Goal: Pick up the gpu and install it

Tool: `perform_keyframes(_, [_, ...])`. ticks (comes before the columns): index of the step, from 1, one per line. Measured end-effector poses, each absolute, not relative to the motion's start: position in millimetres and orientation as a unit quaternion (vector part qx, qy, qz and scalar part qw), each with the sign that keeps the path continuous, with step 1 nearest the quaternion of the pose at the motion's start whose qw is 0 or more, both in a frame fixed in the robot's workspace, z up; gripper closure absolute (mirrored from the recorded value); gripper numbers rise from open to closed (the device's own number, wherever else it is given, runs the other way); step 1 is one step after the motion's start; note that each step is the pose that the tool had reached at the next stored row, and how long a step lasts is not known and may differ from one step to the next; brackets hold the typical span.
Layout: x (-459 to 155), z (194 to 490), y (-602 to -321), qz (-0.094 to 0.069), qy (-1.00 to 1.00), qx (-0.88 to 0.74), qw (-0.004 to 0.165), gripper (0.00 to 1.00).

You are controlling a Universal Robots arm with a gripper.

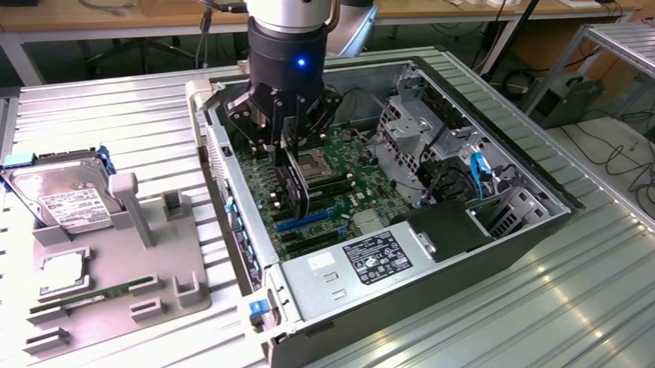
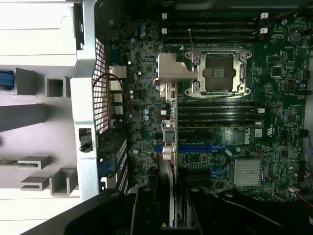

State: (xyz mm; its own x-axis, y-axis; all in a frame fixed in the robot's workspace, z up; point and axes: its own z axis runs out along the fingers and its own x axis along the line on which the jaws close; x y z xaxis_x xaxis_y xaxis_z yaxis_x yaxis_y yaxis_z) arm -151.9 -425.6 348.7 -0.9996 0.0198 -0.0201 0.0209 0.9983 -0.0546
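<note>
My gripper point(image 1: 290, 136) hangs inside the open computer case point(image 1: 511, 230), over the motherboard point(image 1: 353, 192). It is shut on the gpu point(image 1: 297, 184), a thin dark card held on edge, pointing down toward the board. The card's lower edge is well above the blue expansion slot point(image 1: 307, 220). In the wrist view the gpu point(image 2: 167, 171) appears edge-on between my black fingers point(image 2: 144, 210), with the board behind it. The card runs across the blue slot point(image 2: 195, 147), its silvery end by the CPU socket.
The open CPU socket point(image 2: 217, 73) and memory slots point(image 2: 215, 112) lie beside the card. A drive cage point(image 1: 419, 130) and power supply point(image 1: 358, 257) crowd the case. On the exterior view's left, a grey holder point(image 1: 133, 268) carries a hard drive point(image 1: 61, 195), a processor point(image 1: 61, 272) and a memory stick point(image 1: 97, 295).
</note>
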Motion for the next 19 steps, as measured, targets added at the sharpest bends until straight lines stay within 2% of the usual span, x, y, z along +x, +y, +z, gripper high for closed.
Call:
perform_keyframes(6, [-146.3,341.6,-425.3,-0.030,0.999,0.010,0.010,0.73])
perform_keyframes(9, [-118.4,338.3,-425.3,-0.030,0.999,0.010,0.010,0.73])
perform_keyframes(19, [-79.5,328.3,-425.1,-0.030,0.999,0.010,0.010,0.73])
